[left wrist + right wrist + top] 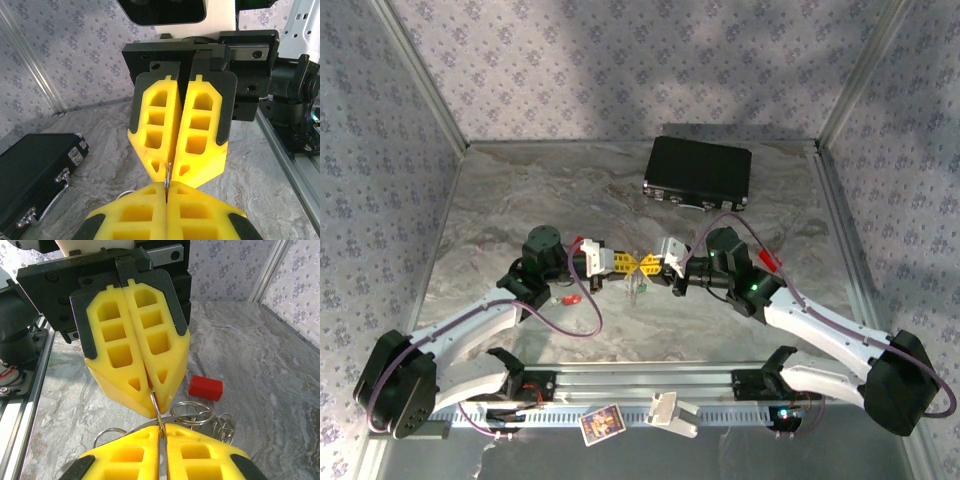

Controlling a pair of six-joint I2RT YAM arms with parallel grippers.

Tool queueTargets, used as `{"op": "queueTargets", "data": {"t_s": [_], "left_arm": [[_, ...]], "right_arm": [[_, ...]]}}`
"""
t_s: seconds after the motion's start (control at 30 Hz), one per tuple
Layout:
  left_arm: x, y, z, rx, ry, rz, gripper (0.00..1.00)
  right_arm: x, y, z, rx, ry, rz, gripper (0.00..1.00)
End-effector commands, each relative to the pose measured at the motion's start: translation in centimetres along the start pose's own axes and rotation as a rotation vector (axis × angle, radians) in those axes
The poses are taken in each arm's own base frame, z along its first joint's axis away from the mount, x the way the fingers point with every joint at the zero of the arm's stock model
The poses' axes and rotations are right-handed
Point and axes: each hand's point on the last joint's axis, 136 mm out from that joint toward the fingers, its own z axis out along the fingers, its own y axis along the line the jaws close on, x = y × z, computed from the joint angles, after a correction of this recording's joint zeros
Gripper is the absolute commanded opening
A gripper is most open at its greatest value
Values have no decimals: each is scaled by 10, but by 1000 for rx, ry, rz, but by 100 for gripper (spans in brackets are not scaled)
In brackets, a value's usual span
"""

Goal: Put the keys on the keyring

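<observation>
1. A black case (pixel 698 172) lies near the table's (pixel 520 200) far edge, right of its middle, well apart from both arms. A red block (pixel 205 387) sits on the marble just past the meeting fingertips, touching nothing. A card (pixel 602 424) and a white part (pixel 670 412) rest on the rail at the near edge
2. The keyring (pixel 192 412) – silvery wire loops – is at the table's middle, just beneath the point where the two grippers meet. One thin loop rises edge-on into both pairs of fingers. Whether the lower loops rest on the marble cannot be told. The red key (pixel 571 298) lies on the table beside the left arm, apart from both grippers and the keyring
3. The left gripper (pixel 632 266) and right gripper (pixel 650 266) meet tip to tip. The left jaws are pressed tight on the thin loop – the right jaws are closing on the same loop from the other side, tips still slightly apart
</observation>
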Motion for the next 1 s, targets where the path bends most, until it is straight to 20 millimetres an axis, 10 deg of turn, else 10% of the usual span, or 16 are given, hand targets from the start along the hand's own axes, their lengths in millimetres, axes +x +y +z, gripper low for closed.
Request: {"op": "queueTargets", "data": {"t_s": [0.0, 0.67, 0.97], "left_arm": [[-14, -6, 0, 37, -38, 53, 0], [18, -11, 0, 37, 81, -67, 14], [20, -11, -2, 17, 94, -56, 0]], "right_arm": [[-10, 4, 2, -31, -14, -10, 9], [0, 23, 13, -137, 46, -16, 0], [7, 20, 13, -119, 66, -4, 0]]}}
